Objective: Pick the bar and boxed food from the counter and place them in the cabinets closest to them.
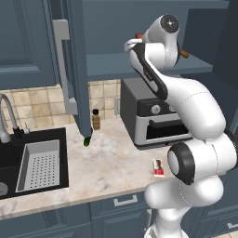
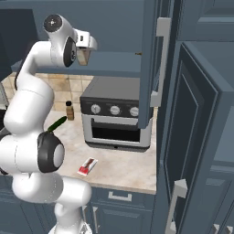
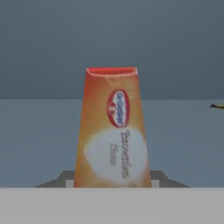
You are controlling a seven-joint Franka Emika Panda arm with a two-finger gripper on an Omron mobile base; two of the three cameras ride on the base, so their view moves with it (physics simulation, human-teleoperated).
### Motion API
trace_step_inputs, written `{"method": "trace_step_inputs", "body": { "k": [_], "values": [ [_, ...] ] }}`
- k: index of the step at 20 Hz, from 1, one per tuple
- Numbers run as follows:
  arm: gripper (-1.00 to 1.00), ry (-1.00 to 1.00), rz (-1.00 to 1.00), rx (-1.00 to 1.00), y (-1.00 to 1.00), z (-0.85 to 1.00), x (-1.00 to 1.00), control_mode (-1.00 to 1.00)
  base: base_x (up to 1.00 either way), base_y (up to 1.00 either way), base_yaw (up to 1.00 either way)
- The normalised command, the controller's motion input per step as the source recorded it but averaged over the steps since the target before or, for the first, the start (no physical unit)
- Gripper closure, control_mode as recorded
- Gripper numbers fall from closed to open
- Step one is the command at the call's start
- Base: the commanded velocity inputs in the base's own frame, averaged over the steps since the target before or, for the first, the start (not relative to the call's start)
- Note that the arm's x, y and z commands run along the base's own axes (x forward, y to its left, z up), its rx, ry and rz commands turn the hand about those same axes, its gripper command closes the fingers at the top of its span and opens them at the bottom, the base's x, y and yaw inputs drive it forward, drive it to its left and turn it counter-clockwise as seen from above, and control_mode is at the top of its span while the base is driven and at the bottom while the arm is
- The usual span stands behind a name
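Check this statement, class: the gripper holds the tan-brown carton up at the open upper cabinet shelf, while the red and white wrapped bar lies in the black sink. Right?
Not quite. The red and white wrapped bar lies on the beige marbled counter before the toaster oven, as the left base view shows. The gripper does hold the tan-brown carton at the cabinet shelf.

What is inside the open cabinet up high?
The gripper holds the boxed food over the cabinet shelf. Something small lies further along the shelf; the door hides the rest.

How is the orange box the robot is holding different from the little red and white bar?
The boxed food is orange-tan; the bar is red and white. The boxed food is held up at the open cabinet shelf in the shut gripper; the bar lies flat on the counter, untouched. The boxed food looks bigger and thicker; the bar is thin. Both are rectangular food packs.
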Motion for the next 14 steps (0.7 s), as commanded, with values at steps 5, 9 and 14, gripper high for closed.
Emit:
{"method": "trace_step_inputs", "body": {
  "k": [5, 9, 14],
  "values": [
    [1.00, 0.00, 0.00, 0.00, 0.00, 0.00, 0.14, -1.00, 0.00, 0.00, 0.00],
    [1.00, 0.00, 0.00, 0.00, 0.00, 0.00, 0.10, -1.00, 0.00, 0.00, 0.00],
    [1.00, 0.00, 0.00, 0.00, 0.00, 0.00, 0.22, -1.00, 0.00, 0.00, 0.00]
  ]
}}
